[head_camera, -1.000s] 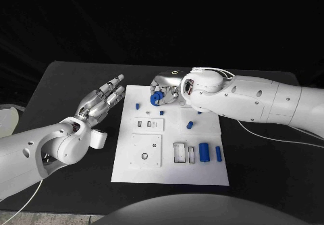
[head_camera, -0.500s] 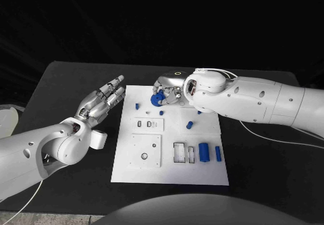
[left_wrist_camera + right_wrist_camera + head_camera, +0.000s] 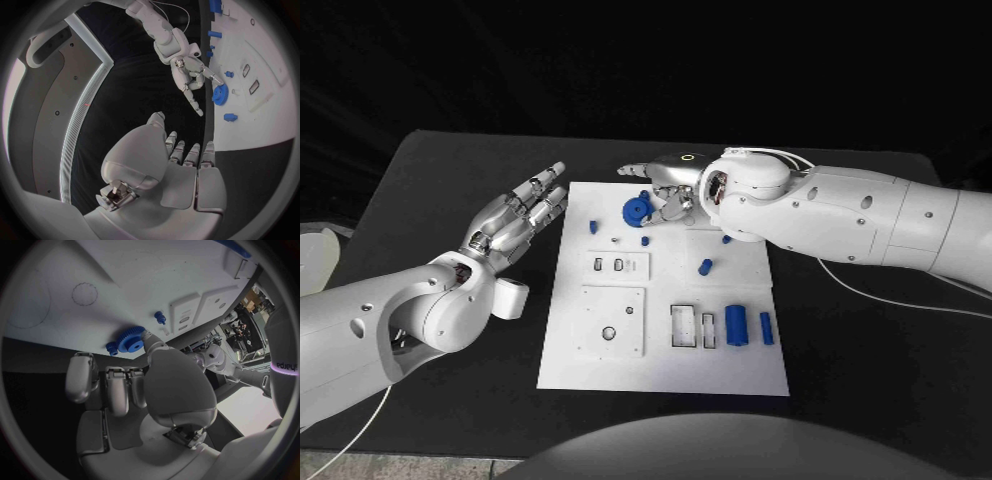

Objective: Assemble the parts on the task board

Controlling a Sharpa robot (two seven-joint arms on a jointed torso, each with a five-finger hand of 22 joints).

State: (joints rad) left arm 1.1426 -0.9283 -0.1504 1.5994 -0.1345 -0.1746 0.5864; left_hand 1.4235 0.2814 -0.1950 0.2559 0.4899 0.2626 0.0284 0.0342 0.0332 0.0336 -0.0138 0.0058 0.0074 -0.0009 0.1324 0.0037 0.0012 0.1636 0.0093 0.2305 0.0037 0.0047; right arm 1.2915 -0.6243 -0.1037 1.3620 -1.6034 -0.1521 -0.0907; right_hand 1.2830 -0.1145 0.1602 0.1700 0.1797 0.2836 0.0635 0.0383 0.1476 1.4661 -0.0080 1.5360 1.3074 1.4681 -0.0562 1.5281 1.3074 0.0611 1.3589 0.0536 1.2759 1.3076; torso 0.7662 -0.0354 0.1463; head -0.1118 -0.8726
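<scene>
Right hand [image 3: 672, 188] partly open, fingertip touching blue gear [image 3: 636, 209]; left hand [image 3: 516, 215] flat, apart.

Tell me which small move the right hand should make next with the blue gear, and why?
Probably lift the right hand straight up and away. The blue gear appears to sit on the task board near its far edge, the fingers have spread, and at most one fingertip is at the gear, so it looks released rather than held.

Except for the word 'sharpa', no text, label or number can be read anywhere.
</scene>
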